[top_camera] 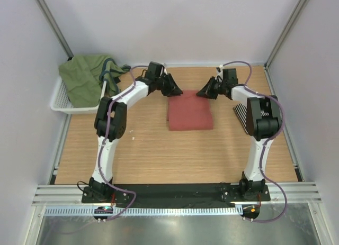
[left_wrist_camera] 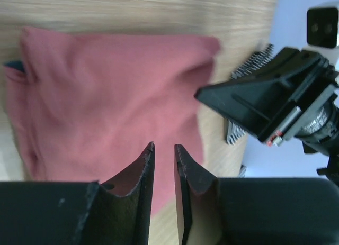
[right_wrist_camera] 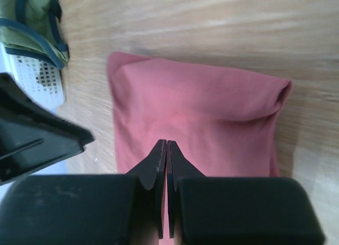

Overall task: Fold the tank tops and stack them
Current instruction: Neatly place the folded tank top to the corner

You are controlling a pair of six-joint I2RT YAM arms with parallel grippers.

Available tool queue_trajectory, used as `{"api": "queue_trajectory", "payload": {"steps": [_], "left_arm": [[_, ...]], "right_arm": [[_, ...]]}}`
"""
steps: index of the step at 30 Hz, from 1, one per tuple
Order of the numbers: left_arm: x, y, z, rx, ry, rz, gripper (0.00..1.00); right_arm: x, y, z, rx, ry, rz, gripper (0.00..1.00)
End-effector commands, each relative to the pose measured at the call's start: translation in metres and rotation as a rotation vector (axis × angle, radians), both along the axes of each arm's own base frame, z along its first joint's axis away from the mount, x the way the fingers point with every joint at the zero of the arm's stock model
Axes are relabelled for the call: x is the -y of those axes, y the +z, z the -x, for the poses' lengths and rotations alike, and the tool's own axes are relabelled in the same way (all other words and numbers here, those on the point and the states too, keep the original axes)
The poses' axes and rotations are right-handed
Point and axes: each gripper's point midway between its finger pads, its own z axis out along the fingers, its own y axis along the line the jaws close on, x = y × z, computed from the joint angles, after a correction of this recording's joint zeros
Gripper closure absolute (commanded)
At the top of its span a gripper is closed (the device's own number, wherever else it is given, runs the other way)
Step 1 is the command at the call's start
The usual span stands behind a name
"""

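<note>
Pale walls enclose a wooden table (top_camera: 148,150); a white basket (top_camera: 57,101) holding green cloth (top_camera: 85,78) sits far left. The salmon-red tank top (top_camera: 190,114) lies folded at far centre, just near of both tools and between them, long axis near to far. Left gripper (top_camera: 175,90): jaws slightly parted, empty. Right gripper (top_camera: 203,92): pressed together, empty. The striped tank top (top_camera: 241,114) lies right, under the right arm, judged the nearer arm.

Both white arms (top_camera: 108,144) angled inward. The black left end effector (left_wrist_camera: 164,145) stood slightly parted; the right end effector (right_wrist_camera: 167,142) was closed.
</note>
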Motion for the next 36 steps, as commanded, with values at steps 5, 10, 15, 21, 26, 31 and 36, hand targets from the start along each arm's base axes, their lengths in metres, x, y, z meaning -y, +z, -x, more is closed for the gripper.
{"api": "queue_trajectory", "payload": {"steps": [5,10,15,21,26,31,36], "left_arm": [[-0.023,-0.089,-0.041,-0.112,0.099,-0.032,0.82],[-0.051,-0.098,-0.055,-0.122,0.122,-0.022,0.83],[-0.053,-0.033,-0.034,0.056,0.068,-0.077,0.71],[-0.038,0.008,0.035,0.14,0.005,-0.059,0.68],[-0.018,0.002,0.076,0.12,-0.051,-0.021,0.68],[-0.001,-0.037,0.096,-0.003,-0.106,0.008,0.68],[-0.011,-0.081,0.115,-0.099,-0.094,-0.037,0.7]], "right_arm": [[0.009,-0.053,-0.019,-0.123,-0.037,-0.175,0.95],[0.022,-0.068,-0.013,-0.193,-0.064,-0.195,0.95],[0.027,-0.044,0.011,-0.152,-0.083,-0.156,0.81],[0.023,0.001,0.058,-0.04,-0.042,-0.166,0.7],[0.014,0.005,0.093,-0.04,0.014,-0.186,0.71],[0.013,-0.024,0.121,-0.129,0.021,-0.197,0.78],[0.017,-0.055,0.153,-0.212,0.006,-0.164,0.81]]}}
